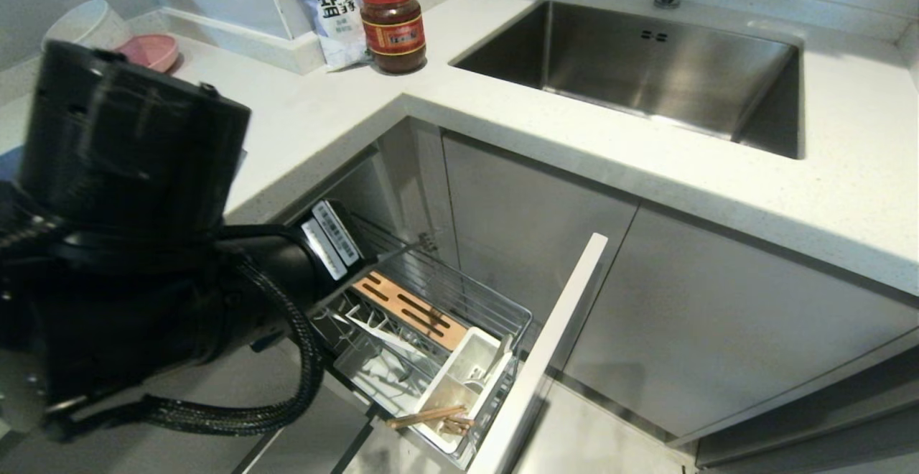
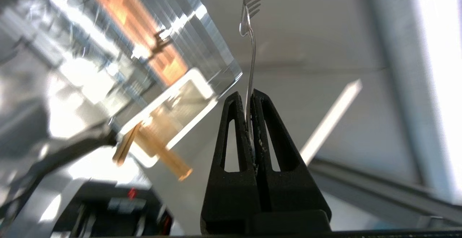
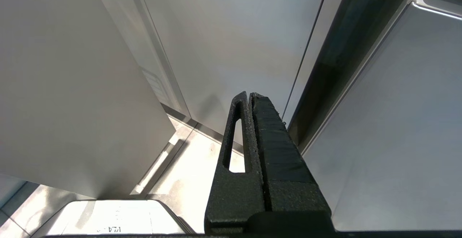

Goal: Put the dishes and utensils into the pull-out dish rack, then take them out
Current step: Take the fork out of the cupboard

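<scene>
Above the pull-out dish rack [image 1: 459, 294]: left pincer [image 2: 249, 97], closed on the handle of a silver fork [image 2: 249, 29], tines away from the fingers, long axis in line with the pincer. White cutlery caddy [image 1: 459, 380] with wooden chopsticks [image 1: 431, 416] sits in the rack's front corner, off to one side of the fork in the left wrist view. Judgement: whichever way the fork goes, it must travel lengthwise. Right pincer [image 3: 249, 95]: closed, empty, parked beside the cabinet fronts, well apart.
</scene>
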### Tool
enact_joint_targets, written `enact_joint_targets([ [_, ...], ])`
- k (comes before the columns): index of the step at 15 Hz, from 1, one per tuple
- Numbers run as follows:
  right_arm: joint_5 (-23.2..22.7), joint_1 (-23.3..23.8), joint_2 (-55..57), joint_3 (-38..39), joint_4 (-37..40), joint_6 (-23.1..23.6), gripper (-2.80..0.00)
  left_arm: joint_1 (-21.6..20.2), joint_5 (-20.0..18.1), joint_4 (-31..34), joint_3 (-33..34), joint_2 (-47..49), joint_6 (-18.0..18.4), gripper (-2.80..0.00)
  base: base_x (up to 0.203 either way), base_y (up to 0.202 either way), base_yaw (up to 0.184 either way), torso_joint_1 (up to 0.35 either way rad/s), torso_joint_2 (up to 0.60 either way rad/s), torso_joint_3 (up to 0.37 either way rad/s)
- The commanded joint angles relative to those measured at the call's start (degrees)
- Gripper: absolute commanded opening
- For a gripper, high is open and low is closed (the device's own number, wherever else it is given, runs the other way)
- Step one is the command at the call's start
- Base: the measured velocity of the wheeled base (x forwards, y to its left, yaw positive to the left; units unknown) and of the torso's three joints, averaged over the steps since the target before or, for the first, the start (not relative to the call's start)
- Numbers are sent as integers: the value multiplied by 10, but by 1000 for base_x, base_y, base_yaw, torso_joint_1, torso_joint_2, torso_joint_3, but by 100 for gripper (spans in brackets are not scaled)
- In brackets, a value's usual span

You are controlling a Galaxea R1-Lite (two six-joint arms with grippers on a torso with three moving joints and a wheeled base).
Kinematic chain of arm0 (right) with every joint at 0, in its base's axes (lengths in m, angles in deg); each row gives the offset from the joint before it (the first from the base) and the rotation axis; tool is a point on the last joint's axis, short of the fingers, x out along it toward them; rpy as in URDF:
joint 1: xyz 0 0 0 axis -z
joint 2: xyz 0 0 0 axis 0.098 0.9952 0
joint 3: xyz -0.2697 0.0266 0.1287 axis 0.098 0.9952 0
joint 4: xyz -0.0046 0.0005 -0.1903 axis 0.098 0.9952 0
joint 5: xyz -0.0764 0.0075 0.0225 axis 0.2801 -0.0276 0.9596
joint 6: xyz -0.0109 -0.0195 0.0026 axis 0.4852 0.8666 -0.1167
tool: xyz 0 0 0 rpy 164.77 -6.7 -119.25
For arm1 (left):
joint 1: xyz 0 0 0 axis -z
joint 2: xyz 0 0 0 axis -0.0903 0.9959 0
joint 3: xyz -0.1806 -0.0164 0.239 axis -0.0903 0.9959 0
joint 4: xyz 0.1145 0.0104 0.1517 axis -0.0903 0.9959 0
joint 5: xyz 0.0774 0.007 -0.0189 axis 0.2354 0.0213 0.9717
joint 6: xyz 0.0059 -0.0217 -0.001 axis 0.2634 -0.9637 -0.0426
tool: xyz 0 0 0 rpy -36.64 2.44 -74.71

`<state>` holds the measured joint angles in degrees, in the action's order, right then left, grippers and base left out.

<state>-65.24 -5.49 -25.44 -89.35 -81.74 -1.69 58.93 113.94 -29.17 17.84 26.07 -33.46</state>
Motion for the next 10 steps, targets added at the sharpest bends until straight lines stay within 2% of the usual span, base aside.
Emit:
enact_joint_targets([
  [1, 0, 0, -2, 1, 0, 0, -280, -3, 7, 3, -21, -57, 12, -280, 0, 0, 0, 0, 0, 0],
  [3, 0, 0, -2, 1, 0, 0, -280, -19, 15, 2, -37, -85, 44, -280, 0, 0, 0, 0, 0, 0],
  [7, 0, 0, -2, 1, 0, 0, -280, -88, 14, -2, -70, -132, 106, -280, 0, 0, 0, 0, 0, 0],
  [10, 0, 0, -2, 1, 0, 0, -280, -180, 5, -18, -84, -151, 156, -280, 0, 0, 0, 0, 0, 0],
])
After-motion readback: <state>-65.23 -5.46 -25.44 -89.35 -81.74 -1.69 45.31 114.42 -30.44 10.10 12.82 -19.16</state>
